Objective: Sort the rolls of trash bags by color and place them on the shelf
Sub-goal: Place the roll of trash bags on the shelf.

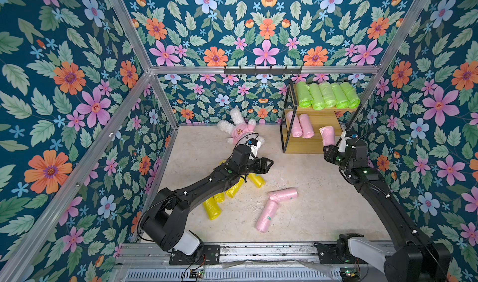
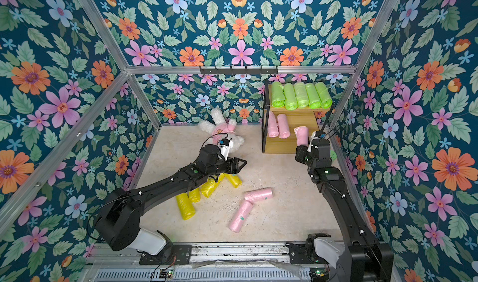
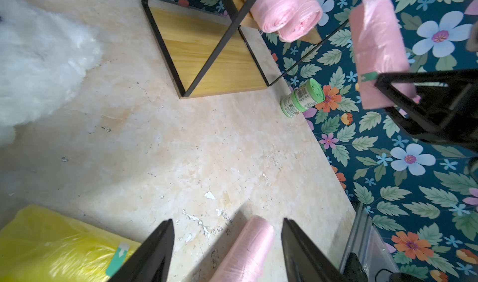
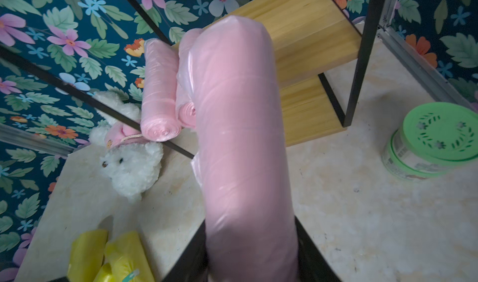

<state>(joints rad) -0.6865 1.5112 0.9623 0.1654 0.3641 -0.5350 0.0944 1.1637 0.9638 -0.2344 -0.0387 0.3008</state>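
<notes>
The shelf (image 1: 323, 119) stands at the back right, with several lime green rolls (image 1: 327, 95) on its top board and two pink rolls (image 1: 300, 125) on the middle board. My right gripper (image 1: 329, 146) is shut on another pink roll (image 4: 243, 138), held upright just right of those two. My left gripper (image 1: 270, 161) hovers open over the mid table, holding nothing. Two pink rolls (image 1: 283, 194) (image 1: 267, 216) lie on the table in front of it. In the left wrist view one pink roll (image 3: 248, 249) shows on the table between the fingers, untouched. Several yellow rolls (image 1: 212, 208) lie partly under the left arm.
A white plush rabbit in a pink top (image 1: 240, 130) lies at the back of the table, left of the shelf. A small green-lidded jar (image 4: 434, 141) sits by the right wall beside the shelf's foot. A black hook rail (image 1: 262, 69) hangs on the back wall.
</notes>
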